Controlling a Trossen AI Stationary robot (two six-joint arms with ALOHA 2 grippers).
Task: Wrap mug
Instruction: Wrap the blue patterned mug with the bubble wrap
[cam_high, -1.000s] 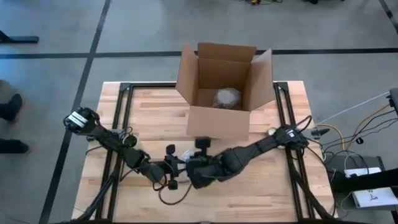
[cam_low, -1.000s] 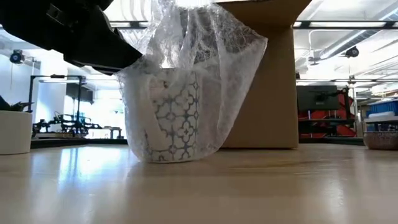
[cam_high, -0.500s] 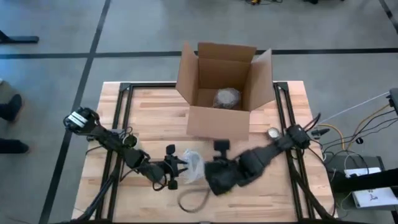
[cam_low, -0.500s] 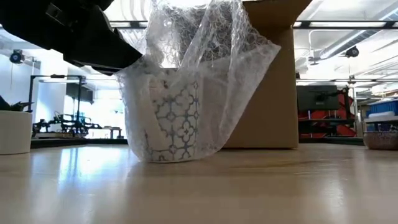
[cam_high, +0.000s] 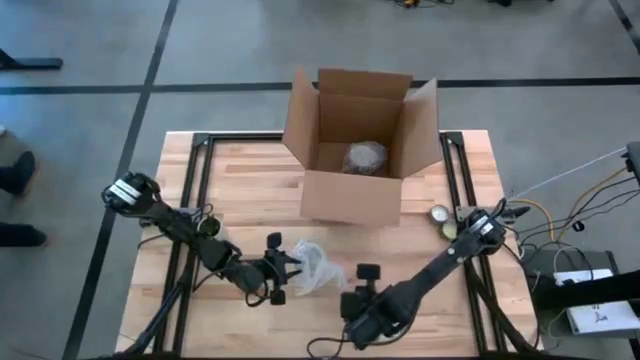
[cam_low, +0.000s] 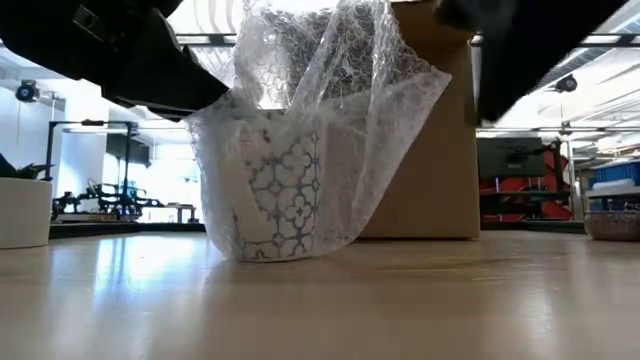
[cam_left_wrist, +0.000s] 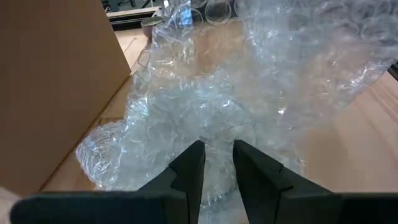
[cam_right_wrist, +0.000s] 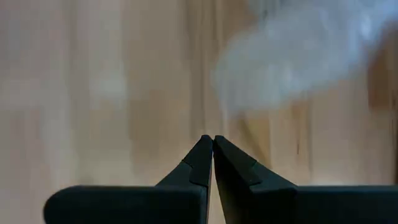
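Two dark arms work over the wooden counter (cam_high: 250, 190). At the centre of the counter's near half sits the mug (cam_low: 268, 185), white with a blue tile pattern, upright inside a loose cover of bubble wrap (cam_low: 330, 110) that rises in a crumpled peak above its rim and hangs down its sides to the wood. In the high view the wrapped bundle shows as a pale, crinkled mass at about 6 o'clock from the cardboard box (cam_high: 355, 150).

The left end effector (cam_high: 283, 278) lies at the bundle's 9 o'clock side, touching it. In the left wrist view its fingers (cam_left_wrist: 189, 171) stand narrowly apart with a fold of bubble wrap pinched between them, the box wall close by.

The right end effector (cam_high: 362, 322) is at roughly 4 o'clock from the bundle, near the counter's front edge and apart from the wrap. In the right wrist view its fingers (cam_right_wrist: 202, 163) meet tip to tip with nothing between them, bare wood below and the blurred wrap farther off.

The box stands open at 12 o'clock on the counter, flaps up, with another wrapped item (cam_high: 364, 158) lying inside it. A small round object (cam_high: 440, 215) rests at the box's 4 o'clock corner, beside the right arm's base.
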